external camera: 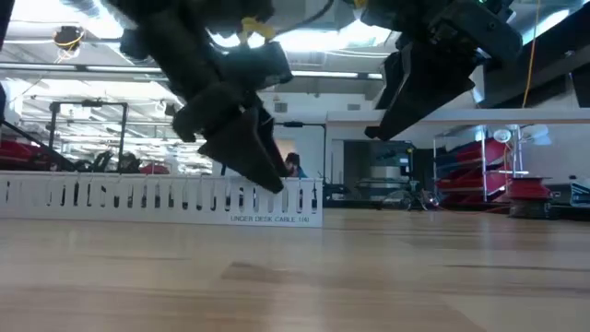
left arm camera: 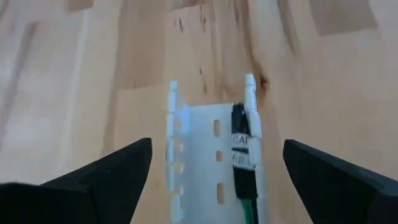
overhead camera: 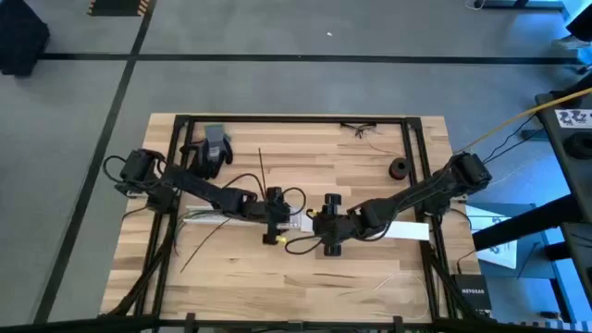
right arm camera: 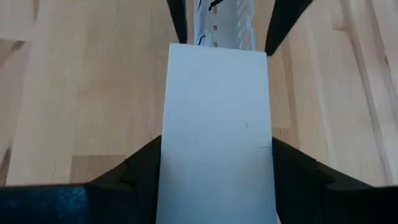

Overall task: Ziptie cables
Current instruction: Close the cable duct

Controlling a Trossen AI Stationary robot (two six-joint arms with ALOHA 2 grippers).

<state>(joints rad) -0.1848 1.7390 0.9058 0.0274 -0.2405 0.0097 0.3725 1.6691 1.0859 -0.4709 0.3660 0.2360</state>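
Observation:
A white perforated cable channel [overhead camera: 242, 218] lies flat on the table left of centre. A dark cable with a white label [left arm camera: 240, 146] lies inside it along one wall. More thin dark wires [overhead camera: 199, 242] trail off toward the near left. My left gripper [left arm camera: 217, 144] hovers open over the channel's right end [external camera: 309, 198], one finger on either side and touching nothing. My right gripper [right arm camera: 216, 146] is just right of it [overhead camera: 326, 229], shut on a flat white cover strip [right arm camera: 216, 124]. My right gripper pinches the cover strip by its two long edges [right arm camera: 166, 163], one finger on each edge, near the strip's left end. The fingers come slanting down from the table's right and lie along the strip. The strip's left end [right arm camera: 217, 53] points at the channel; the rest [overhead camera: 407, 230] runs back under the arm.
A grey and black glove [overhead camera: 215, 146] lies at the far left. A thin straight black strip [overhead camera: 262, 166] lies beside it, and a small black roll [overhead camera: 399, 168] at the far right. Thin wire bits [overhead camera: 361, 129] lie by the far edge. Bare wood fills the near half.

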